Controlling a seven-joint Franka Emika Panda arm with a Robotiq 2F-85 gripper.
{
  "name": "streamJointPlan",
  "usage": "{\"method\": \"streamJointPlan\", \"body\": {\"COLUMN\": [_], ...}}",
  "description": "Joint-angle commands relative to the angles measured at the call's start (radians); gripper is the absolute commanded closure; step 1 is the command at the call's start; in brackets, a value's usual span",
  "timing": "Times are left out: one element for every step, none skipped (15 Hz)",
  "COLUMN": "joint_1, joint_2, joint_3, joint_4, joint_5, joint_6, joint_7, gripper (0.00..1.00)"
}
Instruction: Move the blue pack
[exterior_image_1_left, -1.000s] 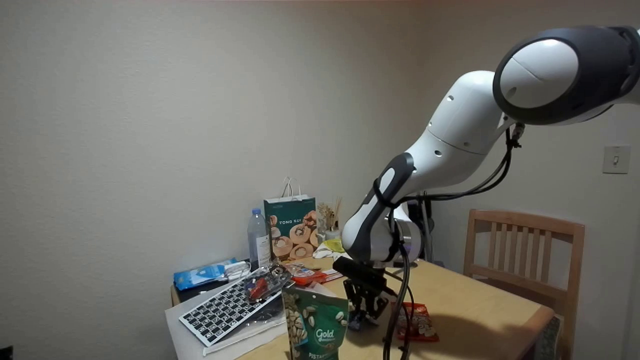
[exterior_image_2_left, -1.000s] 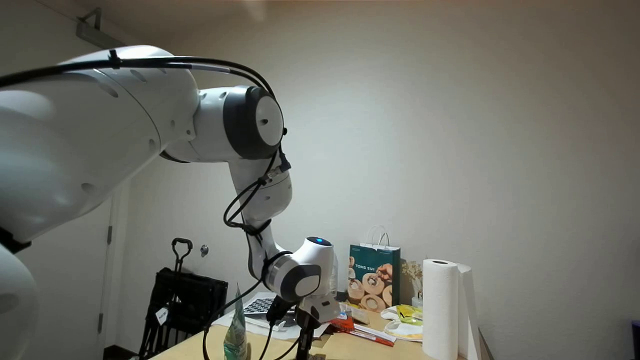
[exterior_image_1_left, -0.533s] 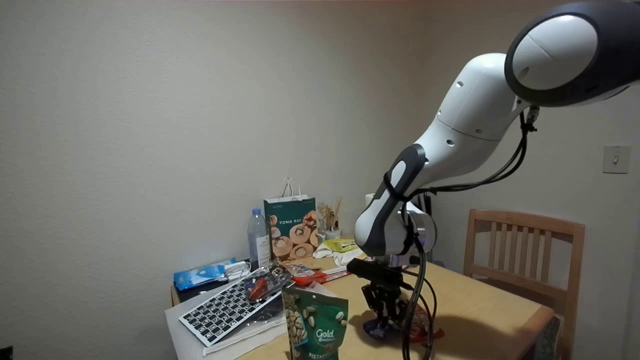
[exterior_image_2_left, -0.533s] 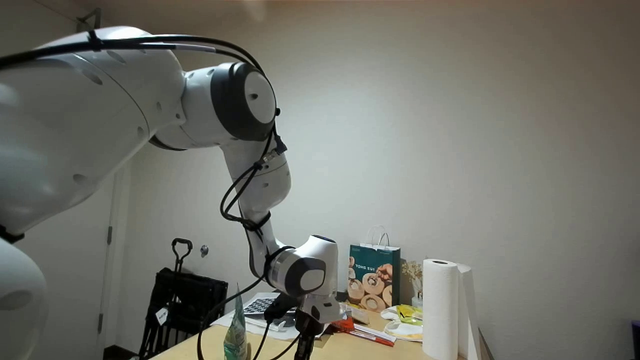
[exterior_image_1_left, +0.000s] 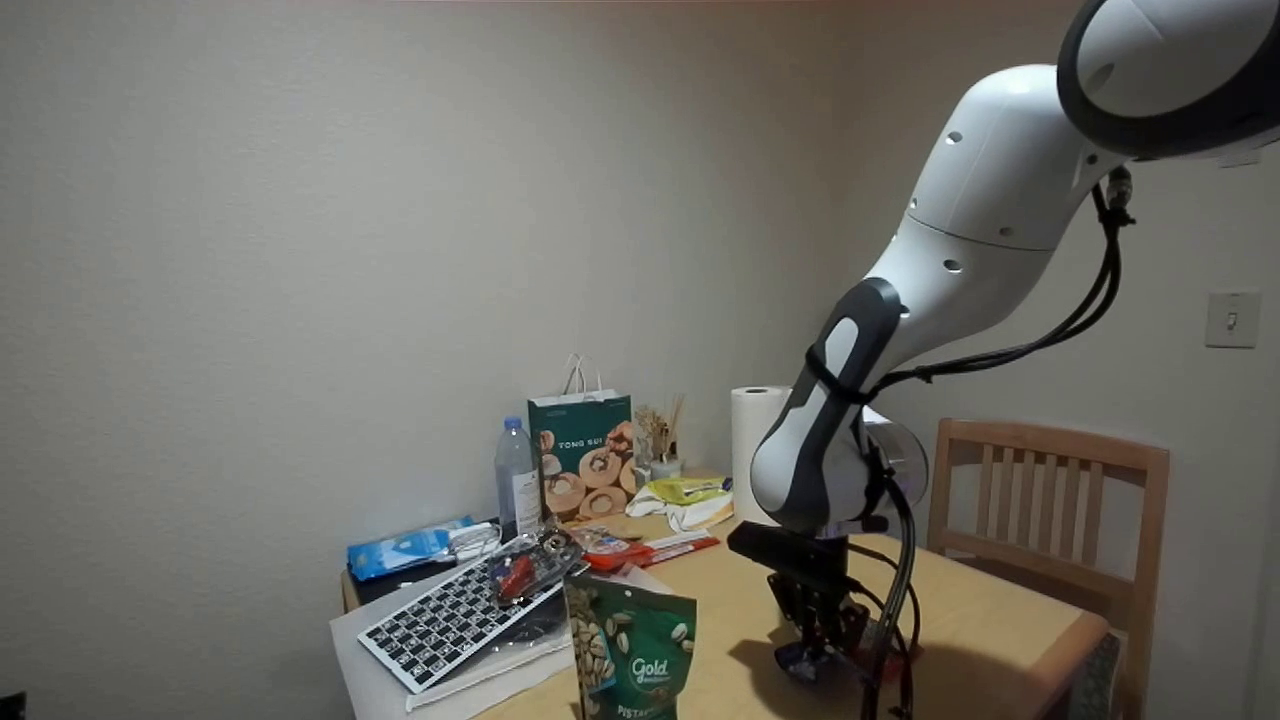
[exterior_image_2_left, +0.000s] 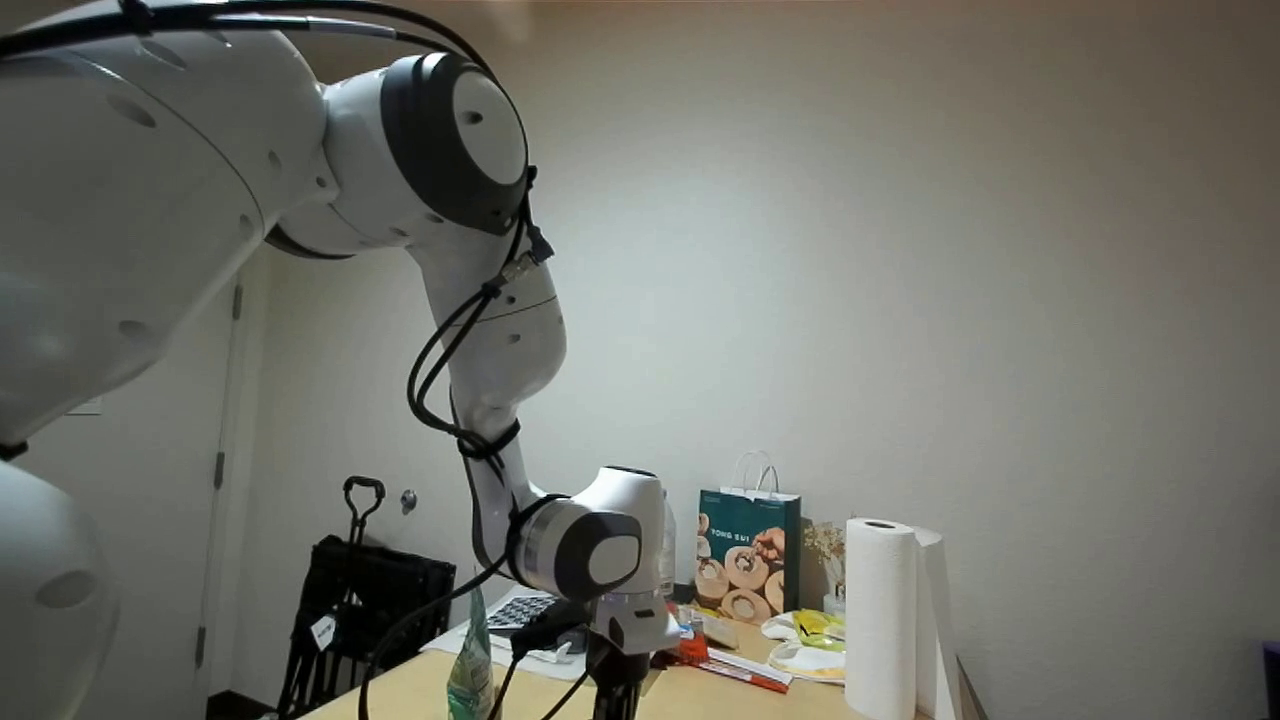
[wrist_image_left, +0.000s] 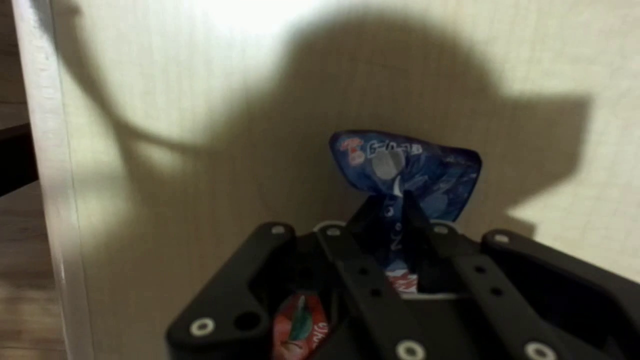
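The blue pack (wrist_image_left: 435, 175) is glossy and pinched narrow in its middle between my two fingertips. Its printed end fans out beyond them in the wrist view. My gripper (wrist_image_left: 392, 207) is shut on it. In an exterior view my gripper (exterior_image_1_left: 815, 630) points down with the blue pack (exterior_image_1_left: 800, 662) at its tips, low over the table; I cannot tell whether the pack touches the wood. In an exterior view my gripper (exterior_image_2_left: 618, 700) is cut by the bottom edge and the pack is out of view.
A red packet (wrist_image_left: 300, 325) lies beside my gripper, mostly hidden by fingers and cables; a bit of it (exterior_image_1_left: 908, 655) shows in an exterior view. A green pouch (exterior_image_1_left: 640, 650) stands nearby. A keyboard (exterior_image_1_left: 450, 625), paper towel roll (exterior_image_2_left: 880, 620) and table edge (wrist_image_left: 50, 150) surround.
My gripper has moved rightward across the table in an exterior view, carrying the blue pack with it towards the red packet. The arm's upper links have shifted back. Green pouch unmoved.
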Motion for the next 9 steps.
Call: {"method": "streamJointPlan", "body": {"joint_1": [0.006, 0.01, 0.017, 0.018, 0.02, 0.013, 0.005, 0.005, 0.005], "joint_2": [-0.122, -0.152, -0.176, -0.201, -0.22, -0.213, -0.164, -0.179, -0.185], "joint_3": [0.025, 0.037, 0.043, 0.057, 0.065, 0.076, 0.077, 0.086, 0.09], "joint_4": [-0.126, -0.151, -0.172, -0.19, -0.202, -0.184, -0.14, -0.148, -0.151], "joint_5": [-0.021, -0.02, -0.023, -0.02, -0.022, -0.028, -0.02, -0.02, -0.021], "joint_6": [0.09, 0.108, 0.125, 0.134, 0.137, 0.11, 0.108, 0.107, 0.107], "joint_7": [0.008, 0.001, 0.003, 0.001, 0.001, -0.012, 0.012, 0.011, 0.01], "gripper": [0.94, 0.94, 0.94, 0.94, 0.94, 0.94, 0.88, 0.88, 0.88]}}
